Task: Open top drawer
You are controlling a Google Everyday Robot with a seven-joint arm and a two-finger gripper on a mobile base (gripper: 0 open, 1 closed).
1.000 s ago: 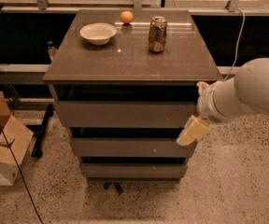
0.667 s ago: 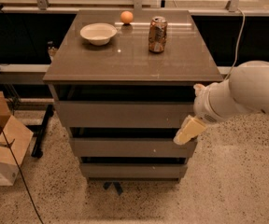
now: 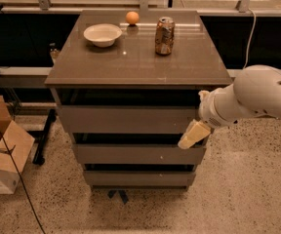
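The top drawer is the widest grey-brown handleless front, just under the tabletop of the cabinet, and it looks closed. Below it are a narrower middle front and a smaller bottom front. My gripper is at the right end of the drawer stack, its cream-coloured fingers pointing down-left over the gap between the top and middle fronts. The white arm reaches in from the right.
On the tabletop stand a white bowl, an orange and a drinks can. Cardboard boxes and a cable lie on the floor at the left. A dark rail runs behind the cabinet.
The arm and gripper have shifted slightly left, toward the right edge of the drawers. The drawers have not moved.
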